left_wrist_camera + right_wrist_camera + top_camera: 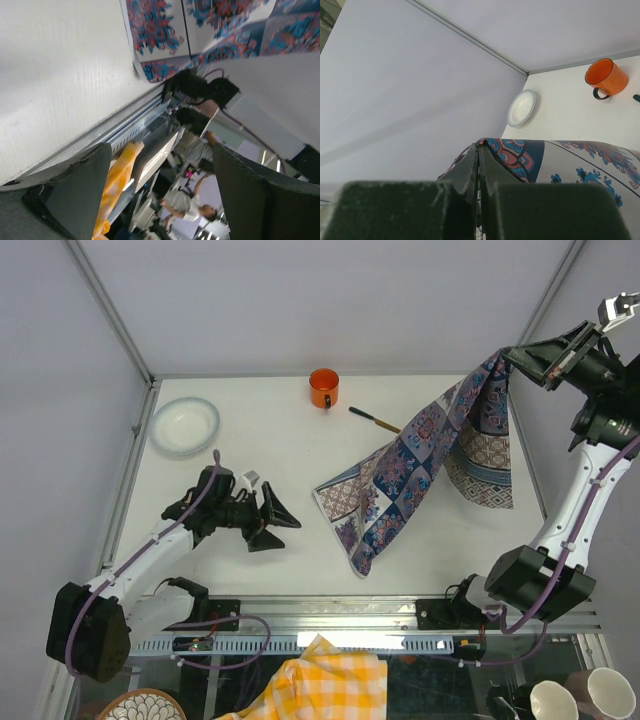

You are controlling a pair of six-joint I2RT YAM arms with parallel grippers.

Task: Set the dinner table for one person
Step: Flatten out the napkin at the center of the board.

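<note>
Near left, the left pincer (283, 520) gaped empty over the white table (270, 455). The right pincer (506, 358) pinched a raised corner of the patterned cloth (420, 460), not yet spread. Farther back, bowl (184, 426), utensil (375, 420) and orange mug (323, 388) sat unarranged; the setting looked barely begun

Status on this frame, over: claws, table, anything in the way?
Right claw shut on patterned cloth, corner hoisted. Left claw open, empty, low over dinner table. Cloth half-draped on table; mug, bowl, utensil along far edge.
</note>
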